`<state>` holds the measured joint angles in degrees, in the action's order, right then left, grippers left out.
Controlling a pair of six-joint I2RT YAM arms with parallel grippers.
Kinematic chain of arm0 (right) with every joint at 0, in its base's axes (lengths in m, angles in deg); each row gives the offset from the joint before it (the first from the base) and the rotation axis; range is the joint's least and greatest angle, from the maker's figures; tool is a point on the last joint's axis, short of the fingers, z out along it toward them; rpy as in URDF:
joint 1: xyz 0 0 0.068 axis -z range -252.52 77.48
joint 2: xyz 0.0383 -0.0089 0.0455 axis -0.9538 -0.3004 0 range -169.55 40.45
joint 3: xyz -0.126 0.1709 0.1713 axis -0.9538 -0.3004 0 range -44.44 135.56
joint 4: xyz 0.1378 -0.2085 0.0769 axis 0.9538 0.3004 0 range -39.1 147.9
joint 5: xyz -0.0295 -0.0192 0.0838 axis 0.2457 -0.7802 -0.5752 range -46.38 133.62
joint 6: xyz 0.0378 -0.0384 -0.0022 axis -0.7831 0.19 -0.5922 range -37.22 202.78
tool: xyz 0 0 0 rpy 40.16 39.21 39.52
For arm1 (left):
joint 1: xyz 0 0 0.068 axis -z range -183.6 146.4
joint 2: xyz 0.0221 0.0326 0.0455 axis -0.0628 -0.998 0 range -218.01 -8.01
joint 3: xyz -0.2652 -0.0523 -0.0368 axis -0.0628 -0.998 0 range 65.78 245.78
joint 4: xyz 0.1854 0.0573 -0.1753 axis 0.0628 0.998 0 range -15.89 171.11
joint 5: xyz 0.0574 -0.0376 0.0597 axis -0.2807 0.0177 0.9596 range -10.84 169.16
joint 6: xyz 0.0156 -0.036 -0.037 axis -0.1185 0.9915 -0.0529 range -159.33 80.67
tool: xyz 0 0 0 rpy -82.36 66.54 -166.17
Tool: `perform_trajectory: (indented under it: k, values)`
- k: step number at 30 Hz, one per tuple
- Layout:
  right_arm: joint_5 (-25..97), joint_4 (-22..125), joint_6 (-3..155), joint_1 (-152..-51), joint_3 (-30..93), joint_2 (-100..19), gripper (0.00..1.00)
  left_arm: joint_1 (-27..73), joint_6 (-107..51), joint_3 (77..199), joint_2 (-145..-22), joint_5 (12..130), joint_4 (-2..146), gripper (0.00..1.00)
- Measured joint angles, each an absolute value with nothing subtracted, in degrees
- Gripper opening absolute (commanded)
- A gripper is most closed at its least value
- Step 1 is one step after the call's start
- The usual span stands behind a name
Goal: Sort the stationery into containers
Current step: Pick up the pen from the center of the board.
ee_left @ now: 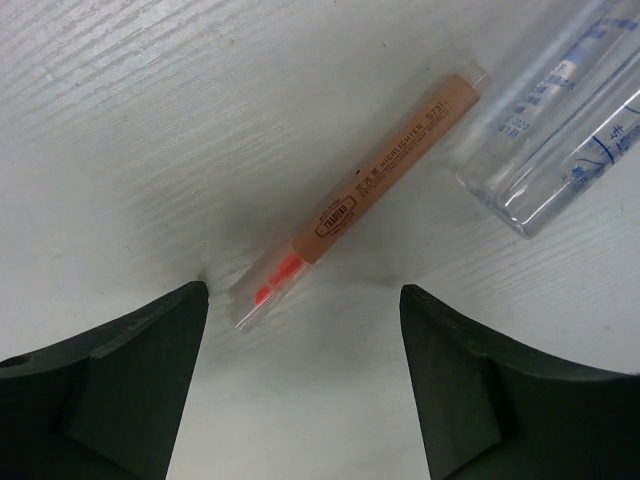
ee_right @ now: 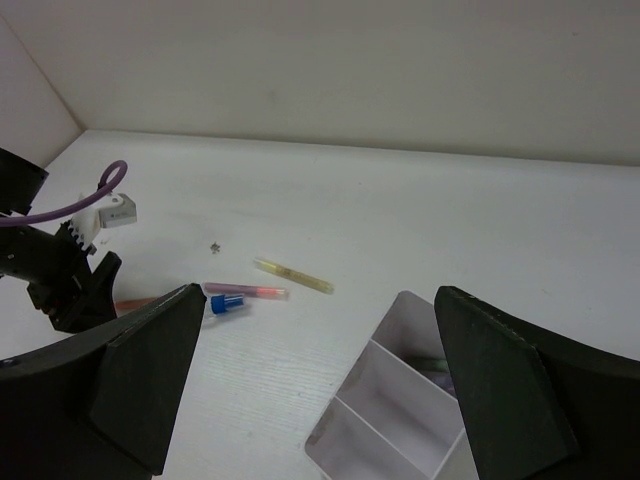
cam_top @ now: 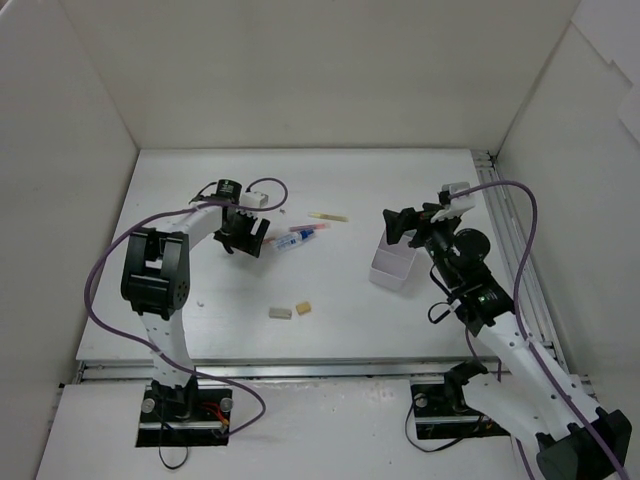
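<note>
Barely begun, judging by the spread. Loose on the white tabletop (cam_top: 400, 180) around centre frame: slim pale yellow pen (cam_top: 328, 217), clear stubby tube with blue end (cam_top: 289, 243), two beige eraser blocks (cam_top: 280, 312) lower down. At the left pincer (ee_left: 300, 295), jaws apart either side of a thin orange-red highlighter pen (ee_left: 385, 175), not touching it. Right pincer (ee_right: 318, 295) wide and empty, well above the white three-compartment plastic box (ee_right: 352, 375) at right. Something dim in one far compartment, impossible to identify.

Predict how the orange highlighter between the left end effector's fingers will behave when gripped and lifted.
The orange highlighter is slim and looks rounded, so a sideways nudge would probably roll it. Its straight body seems stiff, unlikely to bend. The left end effector straddles its clear-capped end, so a pinch there may let it pivot.
</note>
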<state>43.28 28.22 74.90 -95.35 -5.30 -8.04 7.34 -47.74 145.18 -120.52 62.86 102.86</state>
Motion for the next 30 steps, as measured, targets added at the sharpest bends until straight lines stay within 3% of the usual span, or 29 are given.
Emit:
perform_trajectory:
  k: [12,16,19,30]
  values:
    - [44.92,30.54,75.38,-95.33,-6.22,-4.65,0.98,9.81,-51.30,146.62,-121.48,57.97,105.16,0.42]
    - [45.73,31.33,75.58,-95.33,-6.53,-2.90,0.98,10.47,-52.09,148.98,-123.34,56.48,106.07,0.13]
    - [46.25,31.81,75.73,-95.33,-6.53,-1.94,0.98,10.66,-52.13,150.38,-124.37,56.24,106.51,0.00]
    - [46.62,33.19,75.97,-95.31,-6.55,0.58,0.98,11.10,-49.59,146.38,-120.70,59.82,106.16,0.00]
